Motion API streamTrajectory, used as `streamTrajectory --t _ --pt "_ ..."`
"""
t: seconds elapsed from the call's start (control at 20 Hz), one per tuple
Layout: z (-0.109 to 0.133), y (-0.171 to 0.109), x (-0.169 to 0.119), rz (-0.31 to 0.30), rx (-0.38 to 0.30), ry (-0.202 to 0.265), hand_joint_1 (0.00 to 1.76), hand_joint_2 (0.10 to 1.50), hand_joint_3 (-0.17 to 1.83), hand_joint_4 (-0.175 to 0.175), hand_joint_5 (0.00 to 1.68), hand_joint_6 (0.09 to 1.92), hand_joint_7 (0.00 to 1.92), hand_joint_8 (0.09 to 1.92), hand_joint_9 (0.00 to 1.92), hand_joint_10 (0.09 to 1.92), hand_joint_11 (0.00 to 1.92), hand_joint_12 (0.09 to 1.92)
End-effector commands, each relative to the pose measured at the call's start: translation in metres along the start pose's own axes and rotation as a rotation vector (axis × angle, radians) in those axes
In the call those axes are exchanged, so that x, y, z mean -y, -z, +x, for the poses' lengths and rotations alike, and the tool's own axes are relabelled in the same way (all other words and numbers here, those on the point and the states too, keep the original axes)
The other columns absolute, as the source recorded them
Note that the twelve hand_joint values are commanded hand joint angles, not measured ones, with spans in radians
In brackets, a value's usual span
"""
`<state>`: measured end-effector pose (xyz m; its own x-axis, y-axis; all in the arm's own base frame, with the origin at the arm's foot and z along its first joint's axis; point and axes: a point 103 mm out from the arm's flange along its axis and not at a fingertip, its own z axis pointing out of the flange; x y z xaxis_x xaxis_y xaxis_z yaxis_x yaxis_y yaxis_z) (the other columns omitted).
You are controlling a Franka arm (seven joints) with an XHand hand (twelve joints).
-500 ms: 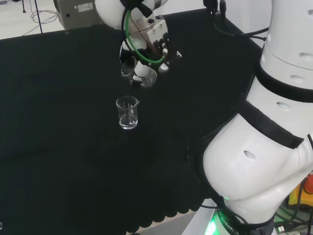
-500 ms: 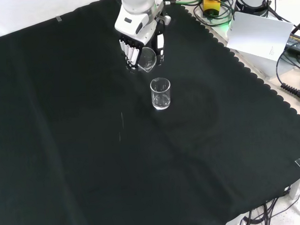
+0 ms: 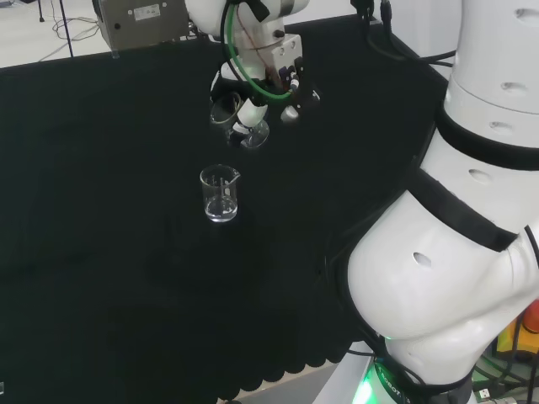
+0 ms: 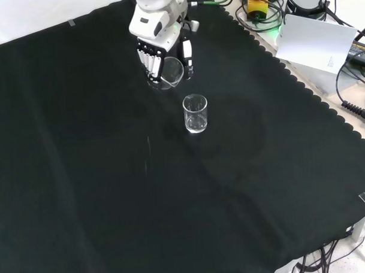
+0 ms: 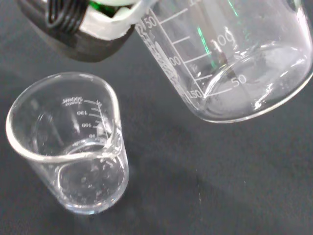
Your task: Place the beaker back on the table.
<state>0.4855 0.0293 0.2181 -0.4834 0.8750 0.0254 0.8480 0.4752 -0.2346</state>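
Head view: black and white robot hand [image 3: 257, 80] hangs above the black-cloth table [image 3: 101, 252], toward the far side. Fingers curled round a clear glass beaker [image 3: 240, 122], held tilted and off the cloth. A second clear glass beaker with a pour lip [image 3: 221, 194] stands upright on the cloth, nearer the camera and apart from the held one. White arm links [image 3: 455, 236] at the right. A grey metal box with a pale label [image 3: 139, 18] sits past the far edge of the cloth; its print is too small to read.

Front view: robot hand [image 4: 161, 50] enters from the top, fingers wrapped on the held beaker [image 4: 167, 74], which leans with its mouth toward the camera. Standing beaker [image 4: 195, 114] sits just below and right of it, not touching. A white card [image 4: 314, 45] lies off the cloth at upper right; no writing legible on it.

Wrist view: held beaker [image 5: 230, 54] close and tilted, base clear of the cloth, white graduation marks with 50, 100 and 150 legible. Black and white part of the robot hand [image 5: 93, 29] against its wall. Standing beaker [image 5: 68, 147] upright beside it, scale figures reading 100 and 150 seen reversed through the glass; other print too faint to read.
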Motion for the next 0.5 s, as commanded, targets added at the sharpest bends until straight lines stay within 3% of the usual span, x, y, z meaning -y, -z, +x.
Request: streamTrajectory --t 0.05,0.5 --pt "-0.025 -0.007 -0.015 -0.079 -0.094 0.003 1.43 1.02 -0.17 -0.175 1.24 0.50 1.34 0.57 1.59 0.09 1.39 0.58" --pt "-0.035 -0.030 -0.046 -0.123 -0.229 0.038 1.43 1.02 -0.17 -0.175 1.23 0.52 1.34 0.58 1.58 0.09 1.38 0.58"
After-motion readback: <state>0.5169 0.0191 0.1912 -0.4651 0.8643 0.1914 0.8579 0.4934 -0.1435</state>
